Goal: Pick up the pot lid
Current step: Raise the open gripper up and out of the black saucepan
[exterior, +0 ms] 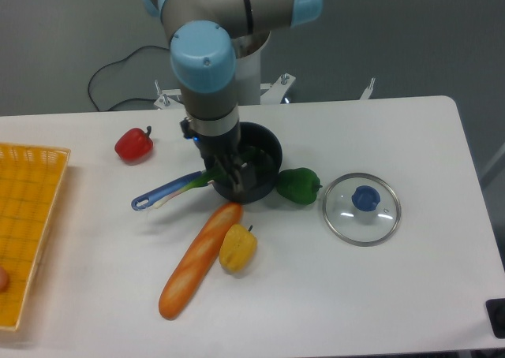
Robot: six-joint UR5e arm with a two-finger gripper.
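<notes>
"Camera view: where is the lid [359, 227]?"
"On the table [394, 295], blue knob [365, 199] uppermost, just beside the green pepper [298, 186], on its image-right side."
"And the gripper [232, 165]?"
"Dark against the black pan [271, 151]; whether its fingers are apart or together, I cannot tell."

The arm [211, 106] reaches in over the far edge of the worktop [394, 295], left of centre in view, its grey lower section hanging nearly upright beneath a blue cap [202, 50]. The dark pincer [237, 171] angles downward; its finger spread is unclear.
</notes>
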